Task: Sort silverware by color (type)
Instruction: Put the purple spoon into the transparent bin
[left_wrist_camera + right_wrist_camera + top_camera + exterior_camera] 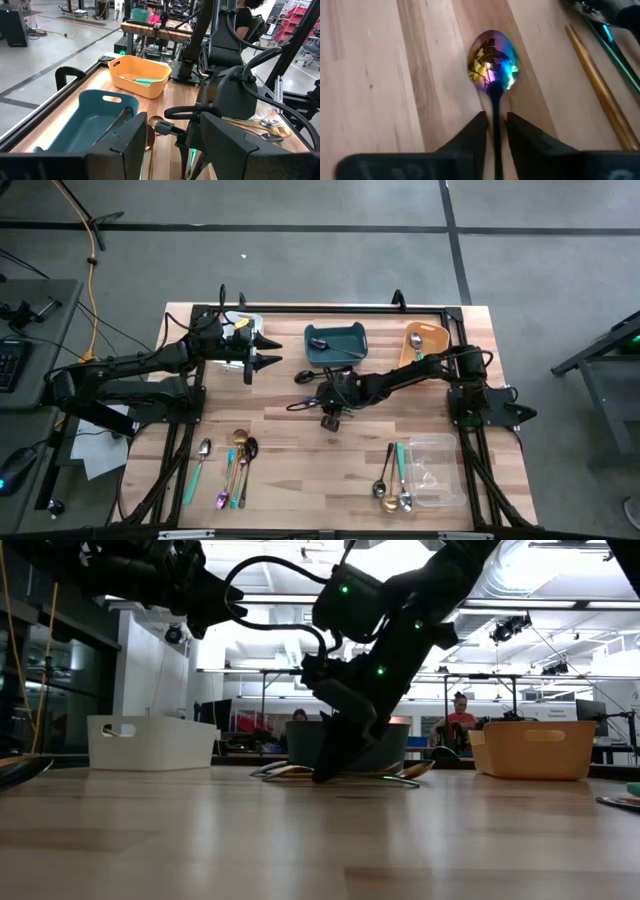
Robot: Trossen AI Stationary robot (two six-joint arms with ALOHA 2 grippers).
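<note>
High view: right gripper (pixel 331 418) is sitting low over mid-table, just in front of the teal bin (pixel 336 343), wrist reaching in from the right. Left gripper (pixel 268 350) is hovering by the white bin (pixel 243 325), fingers part open, holding nothing. Loose silverware is lying in two groups near the front edge: one cluster (pixel 232 465) front left, another (pixel 393 480) beside the clear bin (pixel 438 470). Orange bin (pixel 424 343) is sitting right of the teal one, with a utensil inside.

Low view: right gripper (pixel 330 765) is pointing down with its tips at the tabletop, several utensils (pixel 400 776) lying flat around them.

Left wrist view: left fingers (pixel 135 137) are standing apart, empty; the teal bin (pixel 75 135) is lying ahead with a dark utensil inside, the orange bin (pixel 137 75) beyond it.

Right wrist view: iridescent spoon (pixel 493 65) is lying flat on the wood, bowl ahead of the fingertips (pixel 475 132), its dark handle running straight back between them. Fingers are sitting close on either side of the handle; can't tell whether they're actually touching it. Gold utensil (pixel 597 87) and a teal-handled one (pixel 615 47) are lying just beside.
</note>
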